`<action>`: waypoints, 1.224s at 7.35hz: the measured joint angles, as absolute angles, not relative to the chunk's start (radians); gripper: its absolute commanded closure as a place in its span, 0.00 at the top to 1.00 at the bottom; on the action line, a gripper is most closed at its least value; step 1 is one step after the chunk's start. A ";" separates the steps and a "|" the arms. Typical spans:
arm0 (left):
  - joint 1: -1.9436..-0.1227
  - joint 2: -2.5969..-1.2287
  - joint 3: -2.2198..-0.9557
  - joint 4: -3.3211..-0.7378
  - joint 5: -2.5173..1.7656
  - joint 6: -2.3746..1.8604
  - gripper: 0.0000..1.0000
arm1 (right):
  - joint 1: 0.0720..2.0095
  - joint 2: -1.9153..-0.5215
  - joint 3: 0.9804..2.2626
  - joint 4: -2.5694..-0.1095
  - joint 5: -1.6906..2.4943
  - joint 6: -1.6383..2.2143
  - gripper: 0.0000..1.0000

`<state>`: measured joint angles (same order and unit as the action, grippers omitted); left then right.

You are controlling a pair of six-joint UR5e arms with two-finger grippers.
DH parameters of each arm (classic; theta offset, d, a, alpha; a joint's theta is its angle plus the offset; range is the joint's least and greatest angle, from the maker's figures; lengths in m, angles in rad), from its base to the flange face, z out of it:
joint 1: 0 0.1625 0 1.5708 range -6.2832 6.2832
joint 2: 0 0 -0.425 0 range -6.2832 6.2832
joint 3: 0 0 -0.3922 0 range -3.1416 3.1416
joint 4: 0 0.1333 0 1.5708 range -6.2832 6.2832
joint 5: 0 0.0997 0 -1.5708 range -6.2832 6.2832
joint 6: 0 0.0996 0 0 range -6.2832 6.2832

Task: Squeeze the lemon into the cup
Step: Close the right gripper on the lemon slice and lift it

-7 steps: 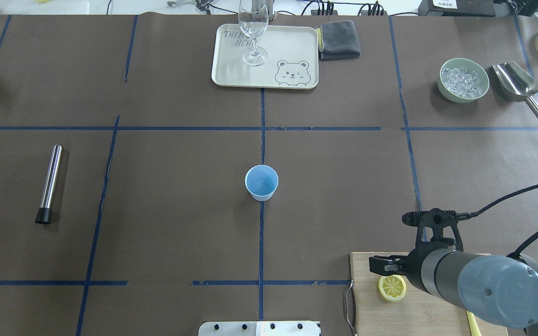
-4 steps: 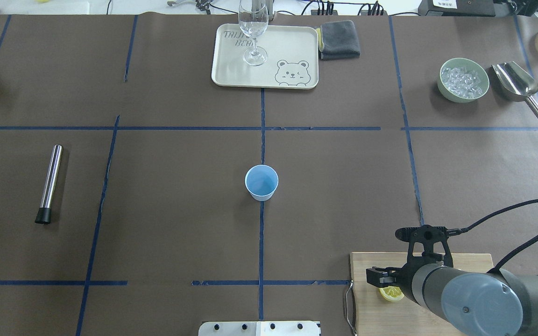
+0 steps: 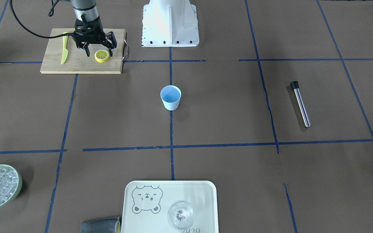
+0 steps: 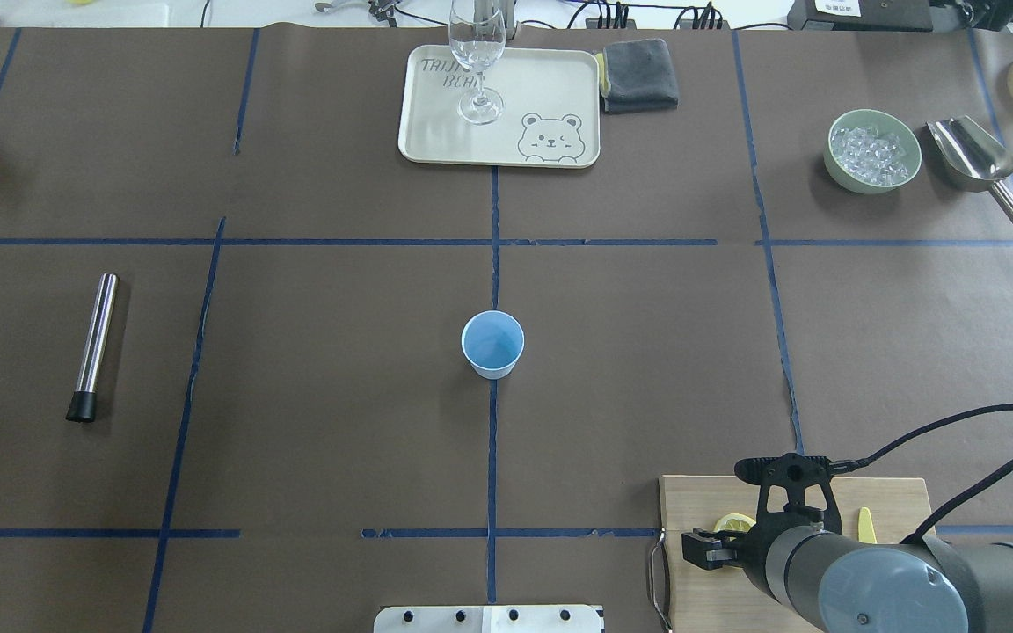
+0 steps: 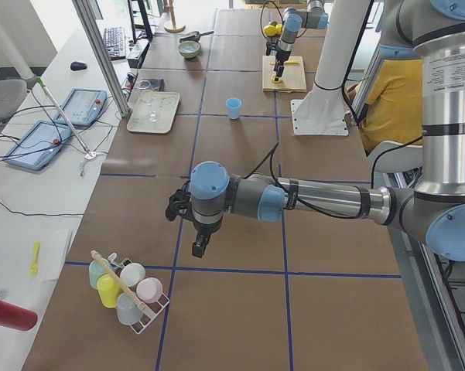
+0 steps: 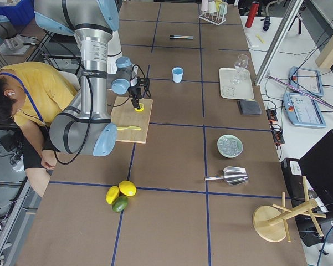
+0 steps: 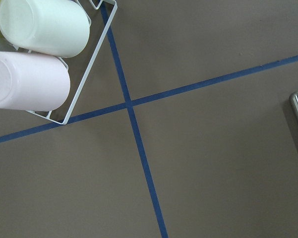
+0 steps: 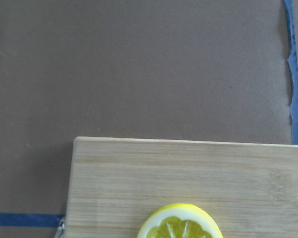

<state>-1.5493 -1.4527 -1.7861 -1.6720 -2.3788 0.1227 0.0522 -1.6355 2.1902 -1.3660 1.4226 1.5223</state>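
The cream rectangular plastic tray (image 4: 550, 79) is carrying grey printed lettering in the corner diagonally opposite its cartoon bear face (image 4: 549, 138): roughly "TAIJI" above "BEA", the rest hiding behind the clear stemmed glass (image 4: 477, 53). Nothing else is reading legibly.

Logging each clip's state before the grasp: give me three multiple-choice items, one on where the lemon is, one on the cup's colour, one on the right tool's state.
1. Where does the lemon lie?
A) on the tray
B) on the board
C) in the bowl

2. What colour is the cup?
A) light blue
B) red
C) pale green

3. How is the right tool?
A) shut on the lemon
B) shut on the cup
C) open

Key: 1 B, the front view shows the slice flat on the wood. 2 A, its wall and inside are light blue. 3 C, its jaws stand apart, over the lemon.
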 measured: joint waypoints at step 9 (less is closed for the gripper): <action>-1.549 -1.453 -1.791 -1.672 -2.375 0.123 1.00 | 0.041 -1.636 2.152 -1.353 1.419 1.520 0.84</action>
<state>-1.5493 -1.4527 -1.7909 -1.6720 -2.3746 0.1227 0.0414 -1.6365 2.1520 -1.3529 1.4185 1.5198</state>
